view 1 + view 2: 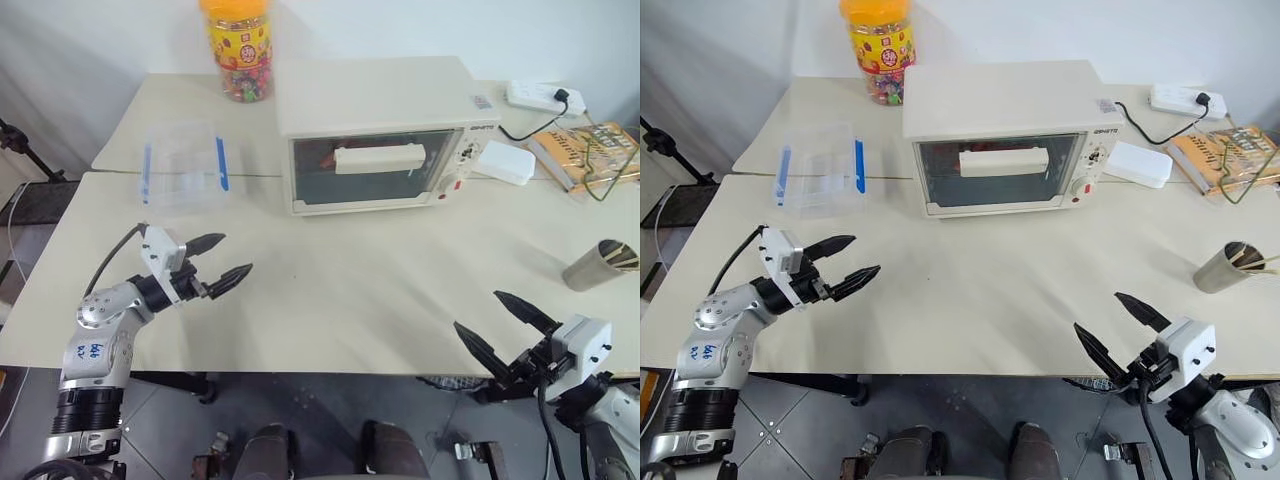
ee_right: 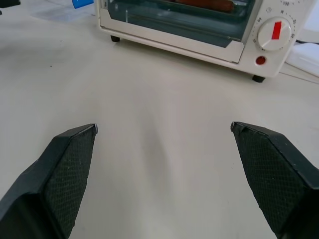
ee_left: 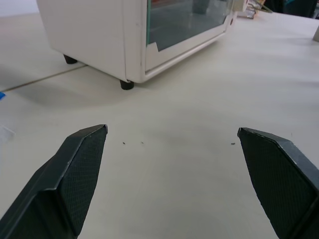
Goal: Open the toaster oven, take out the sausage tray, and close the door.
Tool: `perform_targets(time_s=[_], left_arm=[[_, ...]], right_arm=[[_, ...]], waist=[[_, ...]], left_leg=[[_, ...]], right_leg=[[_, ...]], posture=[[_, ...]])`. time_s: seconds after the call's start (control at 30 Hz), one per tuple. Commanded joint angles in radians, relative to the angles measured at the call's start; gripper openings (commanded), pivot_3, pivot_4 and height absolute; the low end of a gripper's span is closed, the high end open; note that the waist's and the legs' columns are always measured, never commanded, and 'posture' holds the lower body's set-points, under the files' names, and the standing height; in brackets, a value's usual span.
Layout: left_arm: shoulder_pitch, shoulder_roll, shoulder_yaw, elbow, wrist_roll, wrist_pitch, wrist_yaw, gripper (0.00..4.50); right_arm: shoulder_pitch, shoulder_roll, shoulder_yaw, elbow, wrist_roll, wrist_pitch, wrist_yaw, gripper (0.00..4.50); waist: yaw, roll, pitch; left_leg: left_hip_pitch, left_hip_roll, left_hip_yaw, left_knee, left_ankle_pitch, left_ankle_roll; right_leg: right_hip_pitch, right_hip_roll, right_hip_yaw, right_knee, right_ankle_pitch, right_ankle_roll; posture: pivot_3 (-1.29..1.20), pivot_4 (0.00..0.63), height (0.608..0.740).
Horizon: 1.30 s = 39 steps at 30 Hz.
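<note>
The cream-white toaster oven [image 1: 385,100] stands at the back middle of the table, knobs and a red light [image 2: 260,60] at its right side. Its glass door [image 1: 365,180] is shut, the cream bar handle [image 1: 380,158] across the upper glass. Through the glass a reddish-brown sausage [image 2: 207,5] shows; the sausage tray under it is hard to make out. My left gripper [image 1: 237,253] hovers open over the table, front left of the oven, pointing toward it. Near the table's front right edge my right gripper [image 1: 477,309] is open too, with nothing between its fingers.
A clear plastic box with blue clips [image 1: 183,165] sits left of the oven, a candy jar [image 1: 238,50] behind it. Right of the oven lie a white box [image 1: 506,162], a power strip [image 1: 540,97] and books [image 1: 585,155]. A metal cup [image 1: 598,265] stands at the right edge.
</note>
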Motion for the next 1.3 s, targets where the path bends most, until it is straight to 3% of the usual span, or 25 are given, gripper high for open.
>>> perform_targets(time_s=[0.03, 0.13, 0.23, 0.43, 0.67, 0.9, 1.2, 1.3], left_arm=[[-0.005, 0.008, 0.029, -0.056, -0.058, 0.043, -0.009, 4.47], [-0.005, 0.034, 0.058, -0.092, -0.151, 0.158, -0.046, 4.47], [-0.023, 0.055, 0.133, -0.147, -0.293, 0.261, -0.061, 4.47], [0.007, 0.100, 0.184, -0.187, -0.349, 0.313, -0.088, 4.47], [0.053, 0.100, 0.215, -0.277, -0.428, 0.376, -0.078, 4.47], [0.076, 0.079, 0.210, -0.321, -0.430, 0.365, -0.045, 4.47], [0.068, 0.074, 0.205, -0.304, -0.413, 0.344, -0.028, 4.47], [0.028, 0.071, 0.190, -0.269, -0.389, 0.332, -0.011, 4.47]], right_arm=[[-0.059, -0.009, -0.008, -0.002, 0.065, 0.013, 0.017, 4.50], [-0.158, -0.034, 0.016, -0.003, 0.143, 0.136, 0.001, 4.50], [-0.381, -0.069, 0.070, 0.060, 0.202, 0.276, -0.013, 4.50], [-0.712, -0.069, 0.162, 0.280, 0.166, 0.386, 0.014, 4.50], [-1.036, -0.010, 0.228, 0.648, 0.041, 0.235, 0.113, 4.50], [-1.129, 0.028, 0.250, 0.735, 0.016, 0.181, 0.221, 4.50], [-1.075, 0.024, 0.267, 0.644, -0.007, 0.131, 0.335, 4.50], [-1.009, -0.028, 0.307, 0.621, -0.096, -0.033, 0.433, 4.50]], waist=[[-0.001, 0.000, 0.000], [-0.006, 0.000, 0.000], [-0.020, -0.001, 0.001], [-0.023, -0.001, 0.001], [-0.029, -0.001, 0.001], [-0.029, -0.001, 0.001], [-0.049, -0.001, 0.001], [-0.049, -0.001, 0.001]], left_leg=[[0.000, 0.000, 0.000, 0.000, 0.000, 0.000], [0.000, 0.001, 0.000, 0.001, 0.000, 0.000], [0.000, 0.002, -0.001, 0.002, 0.000, 0.000], [0.000, 0.002, -0.001, 0.001, 0.000, 0.000], [-0.002, 0.001, 0.001, 0.002, 0.000, 0.000], [-0.002, 0.001, 0.000, 0.001, 0.000, 0.000], [-0.002, 0.001, 0.000, 0.001, 0.000, 0.000], [-0.002, 0.001, 0.000, 0.000, 0.000, 0.000]], right_leg=[[0.000, 0.000, 0.000, 0.000, 0.000, 0.000], [0.000, 0.000, 0.000, 0.001, 0.000, 0.000], [0.000, 0.000, 0.000, 0.002, 0.000, 0.000], [-0.001, 0.001, -0.001, 0.001, 0.000, -0.001], [-0.002, 0.000, -0.001, 0.001, 0.000, 0.000], [-0.002, 0.000, -0.003, 0.001, 0.000, 0.000], [-0.002, 0.001, -0.003, 0.001, 0.000, 0.000], [-0.003, 0.001, -0.003, 0.001, 0.000, 0.000]], posture=[[0.00, 0.150, 0.740], [0.00, 0.150, 0.740], [0.00, 0.150, 0.740], [0.00, 0.150, 0.740], [0.00, 0.150, 0.740], [0.00, 0.150, 0.740], [0.00, 0.150, 0.740], [0.00, 0.150, 0.740]])
